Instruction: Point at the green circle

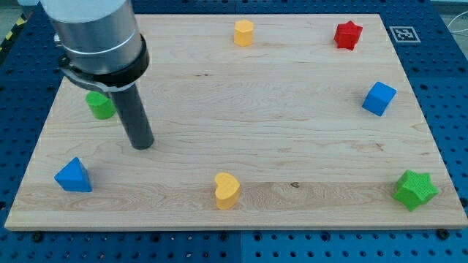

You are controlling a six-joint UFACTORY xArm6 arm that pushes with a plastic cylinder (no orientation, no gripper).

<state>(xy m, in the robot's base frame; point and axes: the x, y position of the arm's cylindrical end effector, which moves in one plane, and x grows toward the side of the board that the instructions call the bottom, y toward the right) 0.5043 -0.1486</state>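
A wooden board (241,109) is being shown from above on a blue perforated bench (446,88), with the arm's grey housing (99,36) filling the view's top left corner. The dark rod (134,117) is being held upright below that housing, and my tip (142,145) is being rested on the board at the view's left, just below and to the right of the green circle (99,105). The green circle is being partly hidden by the housing and rod, close beside the rod but seemingly not touched by the tip. No jaws are being carried by this arm, so none can be reported as apart or together.

The other blocks are being kept well apart from the tip: a blue triangular block (73,176) near the bottom left corner, a yellow heart (227,191) at the bottom centre, a second yellow block (243,33) at the top centre, a red star (348,34) at the top right, a blue cube (379,98) by the right edge, and a green star (415,190) in the bottom right corner. A black-and-white marker tag (404,33) is being displayed just off the board's top right corner.
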